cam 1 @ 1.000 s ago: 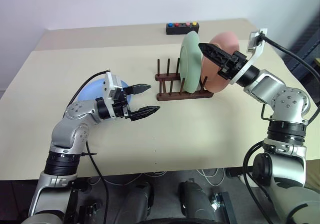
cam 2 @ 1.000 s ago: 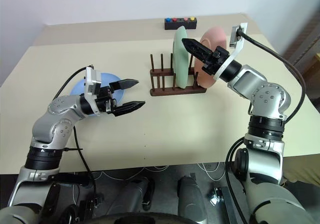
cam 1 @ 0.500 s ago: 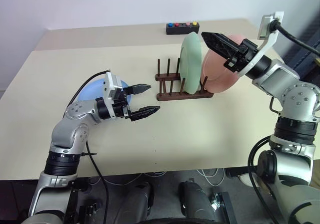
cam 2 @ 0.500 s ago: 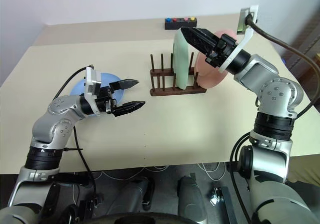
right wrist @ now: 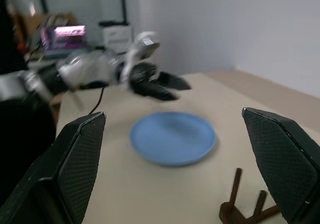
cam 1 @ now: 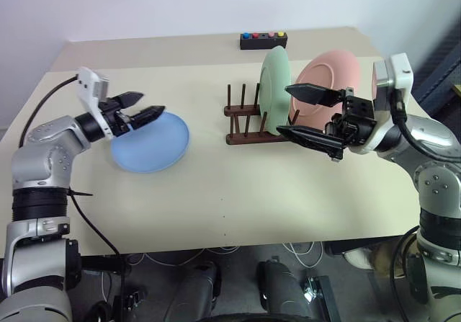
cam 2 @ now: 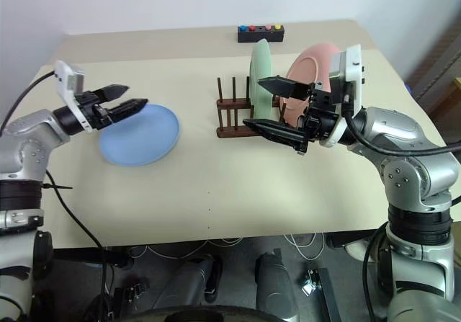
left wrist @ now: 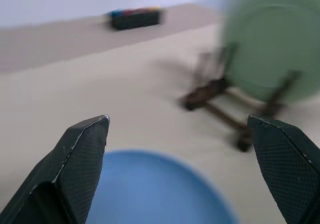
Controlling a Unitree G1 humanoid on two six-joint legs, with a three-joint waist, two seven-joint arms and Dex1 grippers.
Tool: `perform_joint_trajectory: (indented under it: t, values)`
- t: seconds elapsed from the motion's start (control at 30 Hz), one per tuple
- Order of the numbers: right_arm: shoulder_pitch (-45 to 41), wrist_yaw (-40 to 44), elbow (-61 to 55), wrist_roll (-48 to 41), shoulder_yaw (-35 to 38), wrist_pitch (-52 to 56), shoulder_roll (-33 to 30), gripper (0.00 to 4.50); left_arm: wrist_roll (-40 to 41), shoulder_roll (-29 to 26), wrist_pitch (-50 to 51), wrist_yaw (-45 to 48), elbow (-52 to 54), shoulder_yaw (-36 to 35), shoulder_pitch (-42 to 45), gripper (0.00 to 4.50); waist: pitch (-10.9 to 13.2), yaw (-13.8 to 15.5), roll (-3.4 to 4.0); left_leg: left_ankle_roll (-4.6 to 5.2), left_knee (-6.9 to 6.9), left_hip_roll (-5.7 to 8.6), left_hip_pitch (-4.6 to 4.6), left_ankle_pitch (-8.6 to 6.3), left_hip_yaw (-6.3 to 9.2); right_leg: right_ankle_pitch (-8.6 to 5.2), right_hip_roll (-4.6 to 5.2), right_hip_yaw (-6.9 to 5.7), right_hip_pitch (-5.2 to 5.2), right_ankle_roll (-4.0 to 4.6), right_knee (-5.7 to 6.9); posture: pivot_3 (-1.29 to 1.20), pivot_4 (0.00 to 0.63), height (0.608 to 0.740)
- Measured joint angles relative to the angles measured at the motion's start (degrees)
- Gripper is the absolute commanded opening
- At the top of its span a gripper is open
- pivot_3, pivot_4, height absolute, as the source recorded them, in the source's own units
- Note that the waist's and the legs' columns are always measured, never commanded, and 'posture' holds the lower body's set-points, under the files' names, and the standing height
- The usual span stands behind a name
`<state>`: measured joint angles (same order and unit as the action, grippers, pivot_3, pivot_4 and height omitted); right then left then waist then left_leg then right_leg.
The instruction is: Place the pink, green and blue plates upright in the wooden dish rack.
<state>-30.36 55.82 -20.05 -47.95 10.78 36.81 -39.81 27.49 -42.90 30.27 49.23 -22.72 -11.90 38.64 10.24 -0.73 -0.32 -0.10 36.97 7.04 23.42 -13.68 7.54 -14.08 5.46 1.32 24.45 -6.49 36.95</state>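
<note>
- On the table (cam 1: 238, 192) in front of me, the wooden dish rack (cam 1: 248, 124) sits toward the far middle, with the green plate (cam 1: 274, 90) standing upright between its pegs.
- The pink plate (cam 1: 328, 77) stands upright at the rack's right end, just beside the green one; I cannot tell whether it sits in a slot or leans there.
- The blue plate (cam 1: 153, 143) lies flat on the table, well apart from the rack on its left.
- My left claw (cam 1: 144, 107) hovers over the near-left rim of the blue plate, fingers spread and holding nothing.
- My right claw (cam 1: 306, 113) hangs in front of the rack's right end, pointing left, fingers spread wide and empty.
- At the far edge of the table lies a small black box with coloured buttons (cam 1: 263, 40).
</note>
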Motion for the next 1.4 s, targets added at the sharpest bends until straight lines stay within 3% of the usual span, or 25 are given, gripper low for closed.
perform_joint_trajectory:
  t: [0.1, 0.23, 0.5, 1.03, 1.37, 1.4]
  values:
    - [0.0, 0.6, 0.4, 1.4, -1.1, -1.2, 0.0, 4.46, -4.5, -3.3, 2.0, -2.3, -7.3, 1.8, 1.8, 4.50, 0.0, 0.0, 0.00, 0.00, -0.09, 0.00, -0.01, 0.00, -0.01, 0.00, 0.00, 0.02, 0.03, 0.00, 0.00, 0.00, 0.150, 0.740]
    - [0.1, 0.7, 0.9, 2.2, -1.6, -1.7, 0.1, 4.46, -7.5, -3.2, 3.2, -9.0, -21.9, 0.5, 2.7, 4.50, 0.1, 0.1, -0.12, -0.01, -0.11, 0.01, 0.00, 0.00, 0.02, 0.00, 0.00, 0.01, 0.07, 0.00, 0.01, 0.00, 0.150, 0.740]
    - [0.0, 0.4, 1.8, 2.6, -2.1, -1.9, 0.5, 4.46, -13.4, -2.7, 10.2, -11.2, -26.2, 4.9, 9.1, 4.50, 0.3, 1.4, -0.53, -0.02, 0.00, 0.04, 0.03, -0.01, 0.08, 0.01, 0.02, -0.05, 0.01, 0.00, 0.02, 0.00, 0.150, 0.740]
    - [-0.1, -1.3, 2.9, 2.8, -2.7, -1.9, 1.2, 4.46, -22.3, -3.5, 27.8, 2.8, -41.6, 16.3, 31.3, 4.50, 0.4, 0.3, -0.66, -0.02, -0.04, 0.04, 0.06, 0.00, 0.06, 0.00, -0.10, -0.09, 0.06, -0.02, 0.06, 0.00, 0.150, 0.740]
    - [-0.1, -1.8, 3.6, 2.8, -2.6, -1.9, 1.1, 4.46, -29.6, -2.9, 27.8, 11.5, -48.6, 24.0, 32.5, 4.50, 0.4, -0.1, -0.68, -0.02, -0.02, 0.04, 0.06, 0.00, 0.06, 0.00, -0.10, -0.07, 0.08, -0.02, 0.11, 0.00, 0.150, 0.740]
    - [-0.1, -2.0, 3.6, 2.8, -2.6, -1.9, 1.1, 4.49, -29.7, -2.8, 27.6, 11.6, -48.7, 23.9, 32.5, 4.25, 0.4, -0.1, -0.69, -0.02, -0.01, 0.04, 0.06, 0.00, 0.06, 0.00, -0.10, -0.07, 0.07, -0.02, 0.11, 0.00, 0.150, 0.740]
